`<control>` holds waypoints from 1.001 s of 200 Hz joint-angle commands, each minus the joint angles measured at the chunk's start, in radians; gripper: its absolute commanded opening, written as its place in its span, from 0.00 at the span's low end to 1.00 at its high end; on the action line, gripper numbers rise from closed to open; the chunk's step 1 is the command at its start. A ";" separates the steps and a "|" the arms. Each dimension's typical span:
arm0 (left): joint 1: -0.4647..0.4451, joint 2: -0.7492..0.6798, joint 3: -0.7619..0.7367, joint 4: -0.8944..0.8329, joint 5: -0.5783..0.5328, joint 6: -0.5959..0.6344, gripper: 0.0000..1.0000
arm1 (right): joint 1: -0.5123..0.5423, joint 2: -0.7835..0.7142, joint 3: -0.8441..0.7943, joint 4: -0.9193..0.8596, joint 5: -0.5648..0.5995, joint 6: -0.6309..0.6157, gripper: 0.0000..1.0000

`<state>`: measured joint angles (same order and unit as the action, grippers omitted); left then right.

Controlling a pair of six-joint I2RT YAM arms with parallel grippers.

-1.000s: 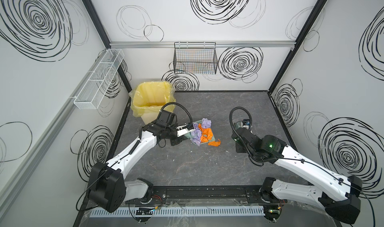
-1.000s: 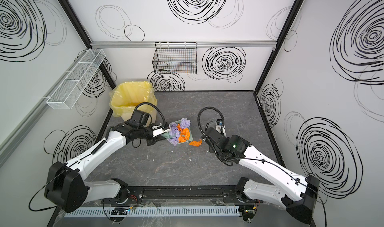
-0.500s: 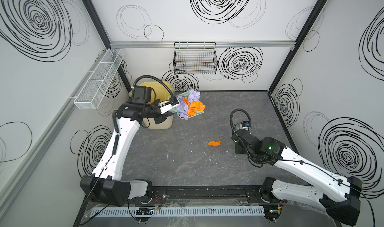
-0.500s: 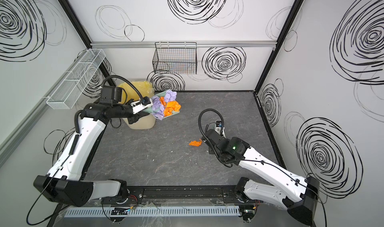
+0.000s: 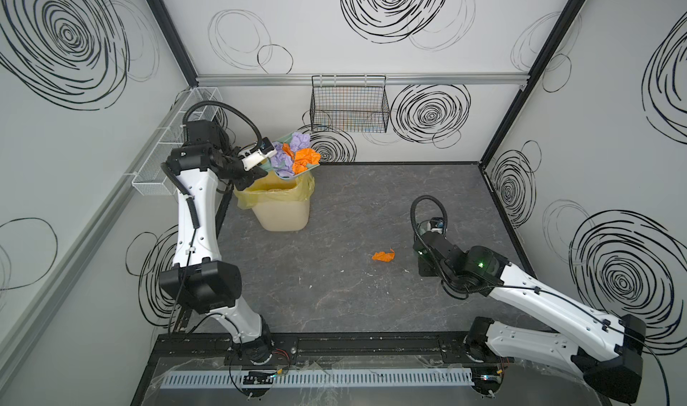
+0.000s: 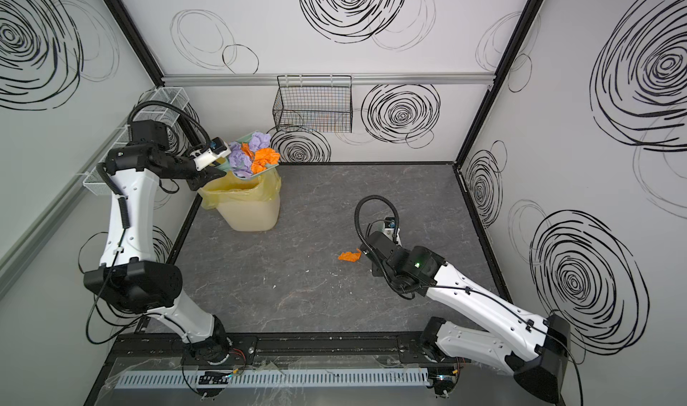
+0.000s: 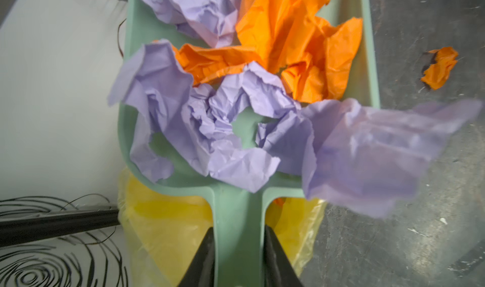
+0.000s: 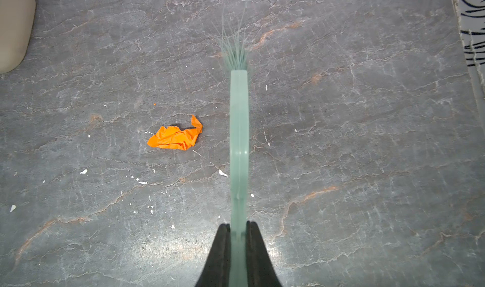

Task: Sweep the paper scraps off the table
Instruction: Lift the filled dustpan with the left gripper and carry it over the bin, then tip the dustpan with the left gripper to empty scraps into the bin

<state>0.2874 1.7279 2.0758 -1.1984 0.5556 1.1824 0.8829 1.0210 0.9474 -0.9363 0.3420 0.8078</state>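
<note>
Plainly the paper scraps [image 7: 204, 115] are near weightless: crumpled orange and lilac tissue, soft, springy and loosely heaped, so they will likely slide or flutter at any tilt rather than drop as one lump. Most of them lie piled in the mint-green dustpan [image 7: 237, 201], which is held in the air over the yellow-lined bin [image 5: 282, 207] near the table's far left corner. One lilac sheet [image 7: 380, 151] hangs blurred over the pan's side wall and looks likely to spill first, perhaps outside the liner. A single flattened orange scrap [image 8: 174, 137] lies alone on the table [image 5: 353, 303], just beside the brush [image 8: 238, 115]. Such paper is better pushed with bristles than pinched. The left gripper [image 7: 238, 235] has its fingers closed partway, clamped on the pan's stiff handle, a sound place to hold. The right gripper [image 8: 238, 226] is pinched tight on the brush's thin handle, with the bristles pointing away over the tabletop.
</note>
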 commanded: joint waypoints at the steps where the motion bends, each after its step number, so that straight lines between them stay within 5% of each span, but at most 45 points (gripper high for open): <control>1: 0.050 0.058 0.102 -0.077 -0.038 0.085 0.00 | -0.005 0.001 -0.013 0.023 0.014 -0.002 0.00; 86: 0.043 0.118 0.160 0.040 -0.450 0.275 0.00 | -0.006 0.035 -0.031 0.069 -0.007 -0.015 0.00; 138: -0.050 0.022 0.000 0.210 -0.689 0.416 0.00 | -0.006 0.057 -0.019 0.076 -0.026 -0.024 0.00; 170: -0.077 -0.098 -0.188 0.407 -0.743 0.503 0.00 | -0.008 0.045 -0.032 0.081 -0.031 -0.021 0.00; 200: -0.092 -0.127 -0.196 0.413 -0.736 0.505 0.00 | -0.007 0.032 -0.039 0.080 -0.037 -0.021 0.00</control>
<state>0.2031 1.6463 1.8835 -0.8967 -0.1425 1.6283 0.8810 1.0748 0.9207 -0.8608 0.2924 0.7856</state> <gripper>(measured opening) 0.281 0.105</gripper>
